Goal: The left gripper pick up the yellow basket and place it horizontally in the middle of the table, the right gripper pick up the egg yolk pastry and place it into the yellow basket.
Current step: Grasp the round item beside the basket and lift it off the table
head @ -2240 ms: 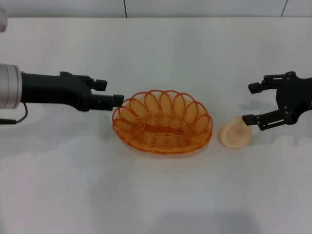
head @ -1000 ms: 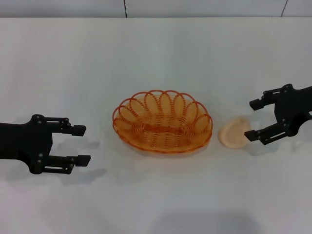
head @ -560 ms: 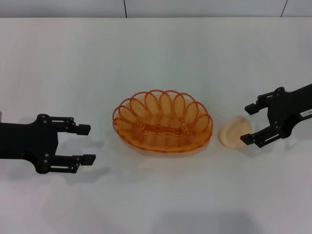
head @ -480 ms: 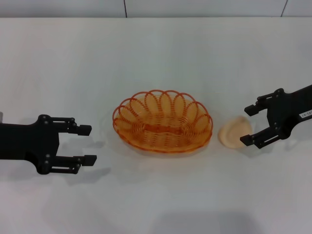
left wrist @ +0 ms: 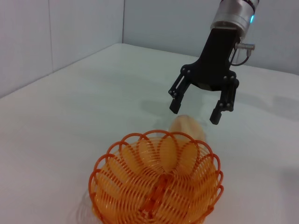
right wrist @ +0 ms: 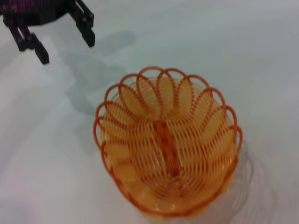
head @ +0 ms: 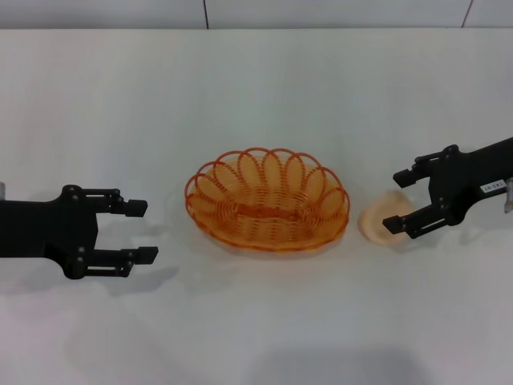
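The yellow basket (head: pixel 268 200) lies lengthwise mid-surface (head: pixel 264 96), released; the left gripper (head: pixel 140 231) has drawn well back to the left, fingers spread and empty; the right gripper (head: pixel 398 202) has closed in, fingers apart, seemingly straddling the egg yolk pastry (head: pixel 378 225) just right of the basket; contact unclear.

One yellow basket (head: pixel 268 200), one egg yolk pastry (head: pixel 380 225), one table (head: pixel 264 88), two grippers: left gripper (head: pixel 138 231), right gripper (head: pixel 401 200).
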